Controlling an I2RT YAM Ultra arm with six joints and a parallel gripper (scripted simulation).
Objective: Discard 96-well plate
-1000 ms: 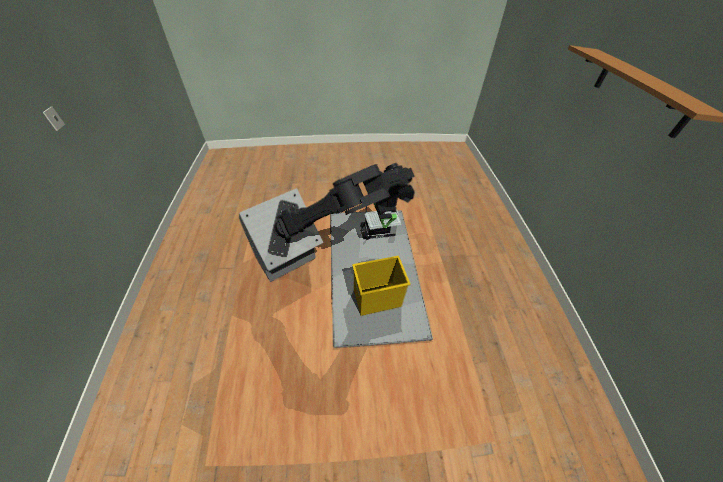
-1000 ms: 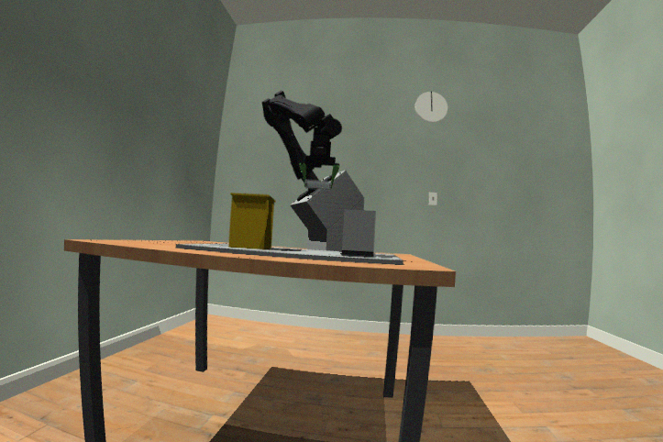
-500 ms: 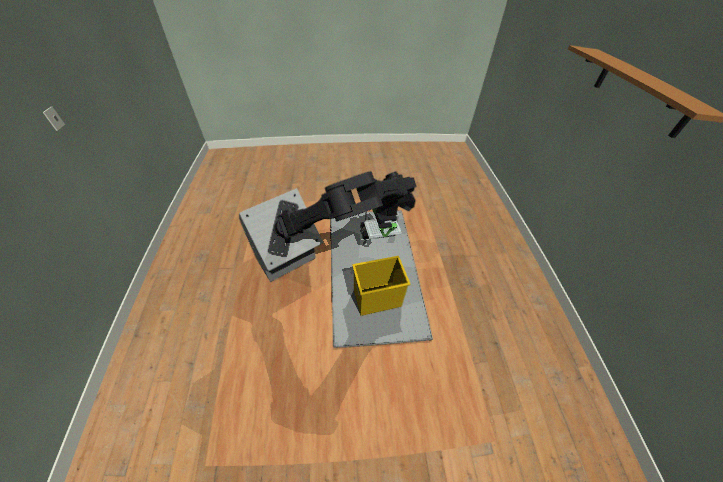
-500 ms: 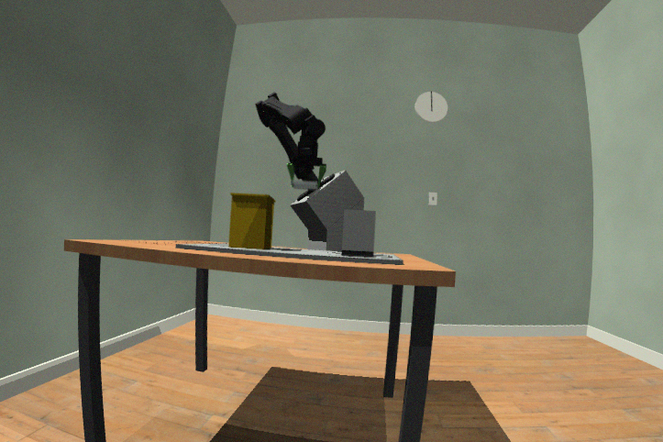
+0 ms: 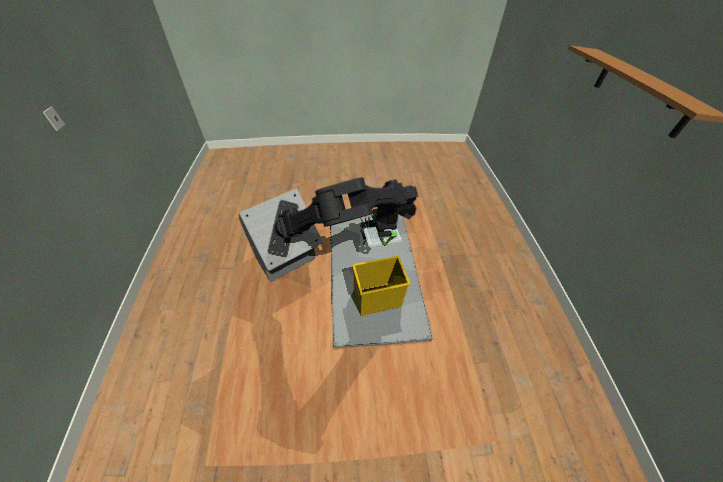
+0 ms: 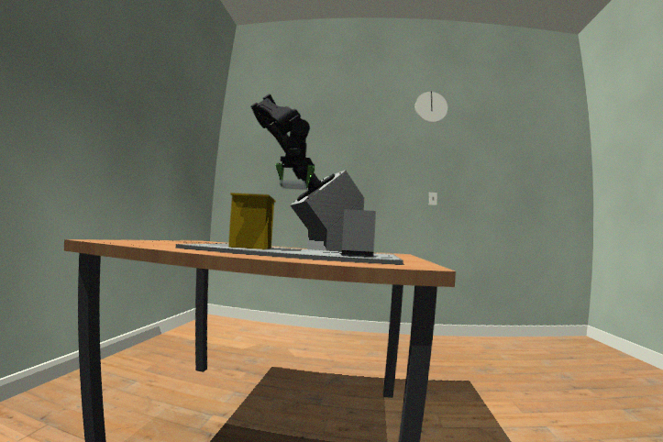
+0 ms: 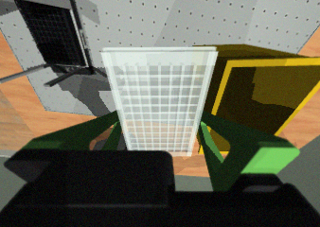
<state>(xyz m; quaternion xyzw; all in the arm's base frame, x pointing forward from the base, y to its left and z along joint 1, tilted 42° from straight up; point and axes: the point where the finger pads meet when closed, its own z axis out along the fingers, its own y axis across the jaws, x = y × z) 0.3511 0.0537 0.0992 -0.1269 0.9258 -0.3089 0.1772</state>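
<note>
My gripper (image 7: 159, 113) is shut on the clear 96-well plate (image 7: 161, 99), with the green fingers on its two long sides. It holds the plate in the air, roughly level, as the exterior view shows (image 6: 292, 183). The yellow bin W1 (image 7: 268, 95) stands upright with its mouth open, below and to the right of the plate in the wrist view. In the top view the plate (image 5: 380, 237) hangs just behind the bin (image 5: 380, 284). The dark stack rack K1 (image 7: 52, 33) is at the upper left of the wrist view. I cannot make out its lower plate.
Bin and rack stand on a grey perforated mat (image 5: 379, 323) on a wooden table. The arm's tilted grey base (image 5: 277, 235) sits to the left of the mat. In the exterior view the bin (image 6: 250, 220) stands left of that grey base block (image 6: 332, 211).
</note>
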